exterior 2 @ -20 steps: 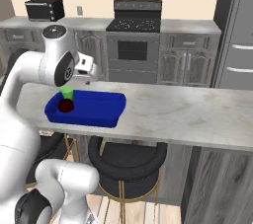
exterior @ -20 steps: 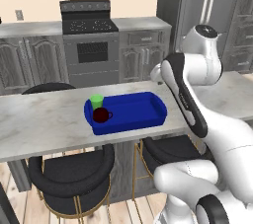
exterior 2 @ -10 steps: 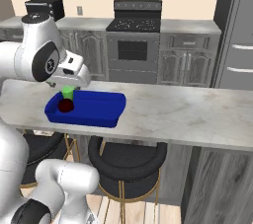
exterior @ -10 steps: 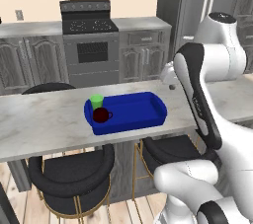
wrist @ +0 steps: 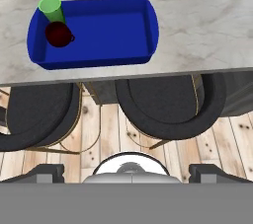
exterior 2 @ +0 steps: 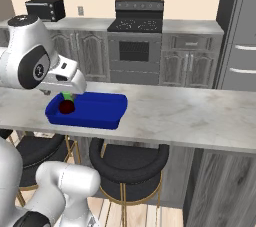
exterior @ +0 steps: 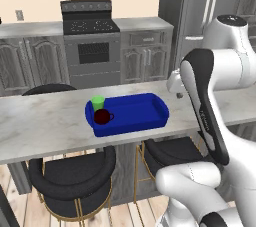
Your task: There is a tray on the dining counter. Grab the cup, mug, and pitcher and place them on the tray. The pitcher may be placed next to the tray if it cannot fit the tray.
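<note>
The blue tray [exterior: 131,113] sat on the marble bench [exterior: 45,123], above two black stools [wrist: 168,102]. Inside it, at one end, the green cup [exterior: 98,103] stood just beside the red mug [exterior: 102,117], the mug's handle pointing toward the tray's bare middle. The fingers [wrist: 126,172] were spread wide and held nothing, well clear of the tray. No writing or label could be read on anything. Behind stood a stove [exterior: 90,41].
</note>
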Tool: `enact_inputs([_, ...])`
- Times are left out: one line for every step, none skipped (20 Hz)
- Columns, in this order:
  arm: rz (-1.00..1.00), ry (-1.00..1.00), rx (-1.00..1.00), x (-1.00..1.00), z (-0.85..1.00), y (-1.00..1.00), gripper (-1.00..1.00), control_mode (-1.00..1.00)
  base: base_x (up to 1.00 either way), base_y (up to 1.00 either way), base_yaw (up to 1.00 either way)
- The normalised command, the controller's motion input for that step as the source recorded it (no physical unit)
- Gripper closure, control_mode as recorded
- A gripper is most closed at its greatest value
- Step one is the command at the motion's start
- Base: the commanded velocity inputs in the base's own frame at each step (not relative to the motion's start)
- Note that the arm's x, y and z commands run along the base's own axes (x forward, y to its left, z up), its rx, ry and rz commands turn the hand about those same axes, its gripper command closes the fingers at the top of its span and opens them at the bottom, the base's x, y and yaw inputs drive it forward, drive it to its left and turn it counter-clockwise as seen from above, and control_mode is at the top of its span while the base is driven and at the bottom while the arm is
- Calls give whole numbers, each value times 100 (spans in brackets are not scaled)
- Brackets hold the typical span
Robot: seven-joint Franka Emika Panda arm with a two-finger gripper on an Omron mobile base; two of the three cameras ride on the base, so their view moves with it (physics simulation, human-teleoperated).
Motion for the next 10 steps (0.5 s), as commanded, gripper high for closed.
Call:
enact_inputs([0, 0, 0, -4, 0, 0, -100, -100, 0, 0, 0])
enact_inputs([0, 0, 0, -2, 0, 0, -100, -100, 0, 0, 0])
enact_inputs([0, 0, 0, 0, 0, 0, -100, -100, 0, 0, 0])
enact_inputs([0, 0, 0, 0, 0, 0, -100, -100, 0, 0, 0])
enact_inputs([0, 0, 0, -1, 0, 0, -100, -100, 0, 0, 0])
enact_inputs([0, 0, 0, -1, 0, 0, -100, -100, 0, 0, 0])
enact_inputs([0, 0, 0, 0, 0, 0, -100, -100, 0, 0, 0])
enact_inputs([0, 0, 0, 0, 0, 0, -100, -100, 0, 0, 0])
enact_inputs([0, 0, 0, 0, 0, 0, -100, -100, 0, 0, 0])
enact_inputs([0, 0, 0, 0, 0, 0, -100, -100, 0, 0, 0])
